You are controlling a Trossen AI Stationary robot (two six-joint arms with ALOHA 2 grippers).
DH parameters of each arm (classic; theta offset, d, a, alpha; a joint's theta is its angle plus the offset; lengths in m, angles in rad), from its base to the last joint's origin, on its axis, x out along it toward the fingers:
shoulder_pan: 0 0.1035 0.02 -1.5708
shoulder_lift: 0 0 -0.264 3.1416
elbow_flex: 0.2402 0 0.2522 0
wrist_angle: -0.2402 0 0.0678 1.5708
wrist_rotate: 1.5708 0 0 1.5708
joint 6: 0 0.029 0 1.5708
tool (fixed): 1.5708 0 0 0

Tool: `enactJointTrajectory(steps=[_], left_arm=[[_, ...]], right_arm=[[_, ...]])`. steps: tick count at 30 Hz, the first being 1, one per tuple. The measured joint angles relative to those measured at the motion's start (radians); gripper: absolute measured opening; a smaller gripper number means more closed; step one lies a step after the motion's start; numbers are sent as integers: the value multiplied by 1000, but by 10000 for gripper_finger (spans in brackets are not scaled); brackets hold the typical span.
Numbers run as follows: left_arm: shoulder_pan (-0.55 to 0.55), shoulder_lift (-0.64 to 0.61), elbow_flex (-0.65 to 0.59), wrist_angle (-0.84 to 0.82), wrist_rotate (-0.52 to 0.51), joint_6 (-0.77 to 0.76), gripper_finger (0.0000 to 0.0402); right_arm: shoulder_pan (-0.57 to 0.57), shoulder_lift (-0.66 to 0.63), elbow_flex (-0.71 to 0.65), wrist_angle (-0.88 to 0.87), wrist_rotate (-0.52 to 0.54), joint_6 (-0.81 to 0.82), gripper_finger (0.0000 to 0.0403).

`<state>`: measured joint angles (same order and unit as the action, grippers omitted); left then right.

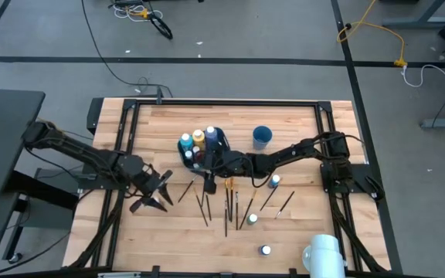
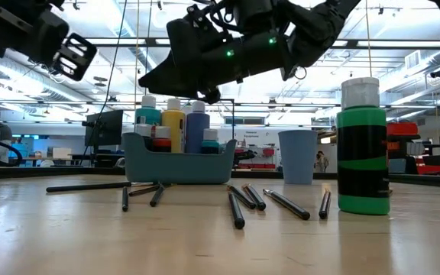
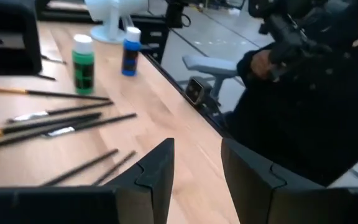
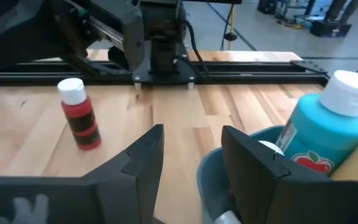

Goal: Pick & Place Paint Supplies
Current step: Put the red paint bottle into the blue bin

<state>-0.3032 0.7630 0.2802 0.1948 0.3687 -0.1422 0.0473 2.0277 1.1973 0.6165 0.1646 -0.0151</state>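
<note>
A teal bin near the table's middle holds several white-capped paint bottles, among them a teal one and a yellow one. Thin dark brushes lie scattered on the wood in front of it. A blue bottle, a green one and a red one stand upright on the table. My right gripper hangs open and empty just above the bin's near rim. My left gripper is open and empty above the table, left of the brushes.
A blue cup stands right of the bin. Another small bottle and a white object sit near the table's near right corner. Black rails frame the table. Bare wood lies between my left gripper and the brushes.
</note>
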Motion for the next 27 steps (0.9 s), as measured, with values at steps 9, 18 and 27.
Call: enactJointTrajectory(steps=[9,18,27], left_arm=[[-126,0,0,-139,-260,-119,176],[-240,0,101,-509,-409,-135,199],[-303,0,104,-604,-462,-223,193]], right_arm=[[3,0,0,4,1,5,165],[3,-1,0,10,0,8,165],[3,-1,0,12,-1,23,165]])
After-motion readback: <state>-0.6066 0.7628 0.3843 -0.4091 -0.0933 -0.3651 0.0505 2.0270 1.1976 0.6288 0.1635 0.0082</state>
